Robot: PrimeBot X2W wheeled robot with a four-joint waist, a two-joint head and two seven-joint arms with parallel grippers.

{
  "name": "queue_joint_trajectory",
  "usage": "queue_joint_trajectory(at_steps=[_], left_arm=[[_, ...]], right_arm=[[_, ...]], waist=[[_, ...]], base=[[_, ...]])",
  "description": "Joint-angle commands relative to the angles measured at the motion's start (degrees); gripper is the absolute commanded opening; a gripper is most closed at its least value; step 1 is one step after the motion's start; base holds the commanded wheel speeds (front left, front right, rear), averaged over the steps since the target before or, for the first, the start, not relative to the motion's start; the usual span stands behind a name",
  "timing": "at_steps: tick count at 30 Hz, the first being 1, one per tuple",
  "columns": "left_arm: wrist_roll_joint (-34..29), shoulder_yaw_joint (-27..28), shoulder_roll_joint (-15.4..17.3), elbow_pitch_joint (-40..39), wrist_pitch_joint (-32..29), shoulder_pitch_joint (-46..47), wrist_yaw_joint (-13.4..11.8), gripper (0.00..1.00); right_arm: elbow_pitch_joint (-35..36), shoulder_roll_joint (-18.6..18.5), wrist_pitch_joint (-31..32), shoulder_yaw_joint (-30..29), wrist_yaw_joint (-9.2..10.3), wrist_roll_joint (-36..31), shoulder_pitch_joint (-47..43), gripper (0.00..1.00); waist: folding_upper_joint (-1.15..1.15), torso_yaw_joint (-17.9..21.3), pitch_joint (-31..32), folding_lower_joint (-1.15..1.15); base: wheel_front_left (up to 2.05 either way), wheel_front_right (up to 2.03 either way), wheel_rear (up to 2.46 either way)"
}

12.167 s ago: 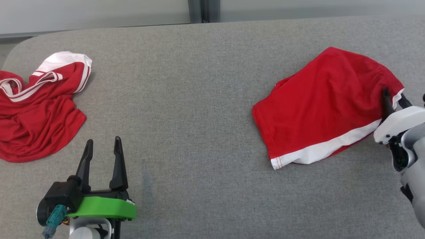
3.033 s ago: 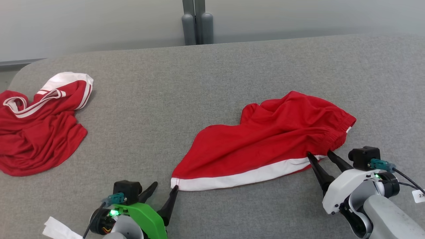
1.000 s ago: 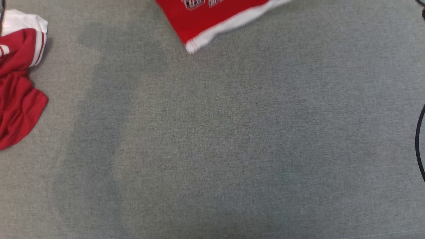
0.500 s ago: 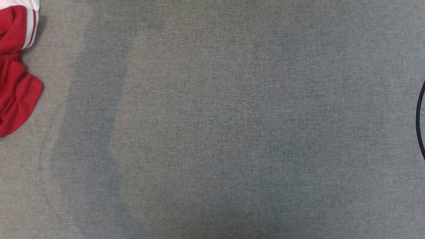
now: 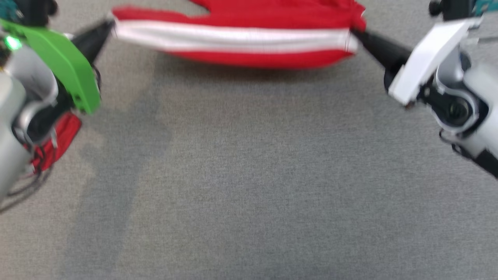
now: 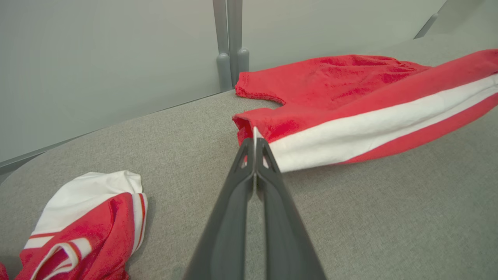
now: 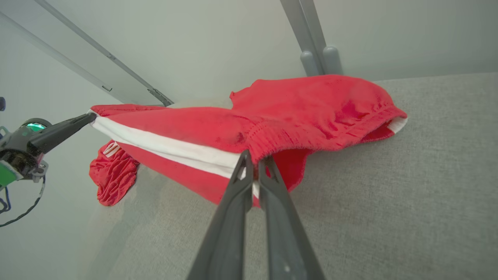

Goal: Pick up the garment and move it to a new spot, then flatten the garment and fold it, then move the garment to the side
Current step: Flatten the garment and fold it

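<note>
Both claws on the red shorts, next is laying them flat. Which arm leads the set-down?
Right, probably. The right claw pinches the waistband of the red shorts with a white side stripe, above bare grey fabric surface. The left claw holds the hem corner near the crumpled red-and-white shirt, risking overlap.

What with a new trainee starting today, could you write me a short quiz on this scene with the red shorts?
1. True or false: the shorts are stretched between the left gripper and the right gripper, both shut on the cloth.
2. Which part does the right gripper hold? A) a leg hem B) the end of the elastic waistband C) the middle of a leg
3. Fill in: the other red garment on the grey surface lies ___, held by no gripper.
Key: 1 true; 2 B; 3 crumpled.
</note>
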State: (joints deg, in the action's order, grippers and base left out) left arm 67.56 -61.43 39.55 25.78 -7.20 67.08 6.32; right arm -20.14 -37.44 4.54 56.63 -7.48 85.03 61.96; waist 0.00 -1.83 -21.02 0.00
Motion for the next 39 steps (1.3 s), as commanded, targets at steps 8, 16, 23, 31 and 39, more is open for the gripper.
queue_joint_trajectory(at_steps=[8, 16, 23, 31, 39], left_arm=[[10.02, -2.84, 8.14, -17.33, -9.96, -13.75, -6.85, 0.00], [19.31, -4.48, 18.94, -37.58, -14.67, -24.32, -14.22, 0.00], [24.30, -3.87, 27.63, -49.15, -16.48, -27.39, -17.36, 0.00], [26.94, -1.49, 26.36, -45.56, -23.79, -20.81, -15.68, 0.00], [27.28, 1.34, 19.01, -34.54, -33.44, -8.83, -15.88, 0.00]], right_arm=[[6.43, -5.27, 6.80, 5.94, -0.02, 4.68, -10.90, 0.00], [16.15, -12.39, 10.39, 9.01, -0.03, 9.67, -20.98, 0.00], [23.78, -18.17, 8.94, 9.86, -0.03, 10.61, -25.16, 0.00], [24.50, -16.51, 8.33, 7.68, -0.03, 10.93, -20.40, 0.00], [22.88, -13.83, 7.87, 4.36, -0.03, 13.41, -15.61, 0.00]], waist=[[0.00, 2.42, 11.46, 0.00], [0.00, 3.83, 15.01, 0.00], [0.00, 5.22, 15.10, 0.00], [0.00, 6.72, 10.63, 0.00], [0.00, 8.09, 2.47, 0.00]], base=[[0.00, 0.00, 0.00], [0.00, 0.00, 0.00], [0.00, 0.00, 0.00], [0.00, 0.00, 0.00], [0.00, 0.00, 0.00]])
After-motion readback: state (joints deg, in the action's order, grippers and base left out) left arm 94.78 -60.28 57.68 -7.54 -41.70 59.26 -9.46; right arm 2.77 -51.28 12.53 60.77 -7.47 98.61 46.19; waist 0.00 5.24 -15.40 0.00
